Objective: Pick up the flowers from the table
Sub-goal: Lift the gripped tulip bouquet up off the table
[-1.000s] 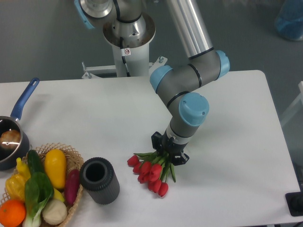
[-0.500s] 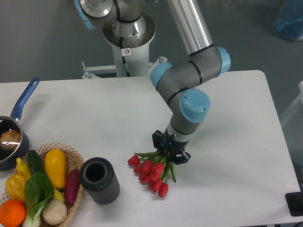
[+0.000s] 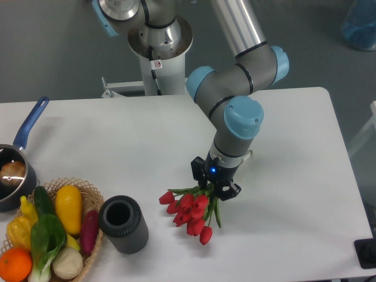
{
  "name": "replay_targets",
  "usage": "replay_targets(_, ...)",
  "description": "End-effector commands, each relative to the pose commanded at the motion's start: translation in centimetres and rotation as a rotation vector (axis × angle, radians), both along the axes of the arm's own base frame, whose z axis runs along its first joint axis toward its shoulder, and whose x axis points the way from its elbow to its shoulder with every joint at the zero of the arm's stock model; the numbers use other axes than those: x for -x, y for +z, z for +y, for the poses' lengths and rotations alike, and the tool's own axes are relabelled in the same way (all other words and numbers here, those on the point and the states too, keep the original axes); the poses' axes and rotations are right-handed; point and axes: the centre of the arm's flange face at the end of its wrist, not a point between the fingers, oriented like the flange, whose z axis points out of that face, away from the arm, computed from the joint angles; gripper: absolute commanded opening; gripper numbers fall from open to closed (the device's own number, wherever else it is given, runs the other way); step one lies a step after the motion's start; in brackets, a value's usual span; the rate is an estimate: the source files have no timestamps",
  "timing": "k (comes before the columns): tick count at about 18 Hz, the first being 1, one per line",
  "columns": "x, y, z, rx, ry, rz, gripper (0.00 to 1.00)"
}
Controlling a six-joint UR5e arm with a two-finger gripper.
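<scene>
We find gripper (image 3: pixel 215 182) clamped on stem end of flowers (image 3: pixel 191 210), jaws closed around stems. We judge this spares blooms. Bunch hangs tilted, heads low over table (image 3: pixel 305 194), near dark cylinder (image 3: pixel 123 224); contact unclear.

Probably a robotics lab: pedestal-mounted arm (image 3: pixel 235 88), plain white table (image 3: pixel 294 176).

Flowers (image 3: pixel 189 210) in gripper (image 3: pixel 215 187) above table (image 3: pixel 294 176)

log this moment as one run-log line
gripper: shut on bunch of red tulips | stems gripped, blooms hang over white table | phase: lifting
</scene>
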Motion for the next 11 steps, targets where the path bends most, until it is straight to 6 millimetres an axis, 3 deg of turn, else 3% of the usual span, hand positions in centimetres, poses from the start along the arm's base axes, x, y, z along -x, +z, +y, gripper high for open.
replay_targets(2,-0.14,0.69,-0.01,-0.012,-0.001,0.004,0.39)
replay_targets(4,-0.13,0.85,0.01,-0.021,0.0,-0.002,0.31)
replay_targets(11,-0.02,0.91,-0.15,-0.02,0.003,-0.003,0.31)
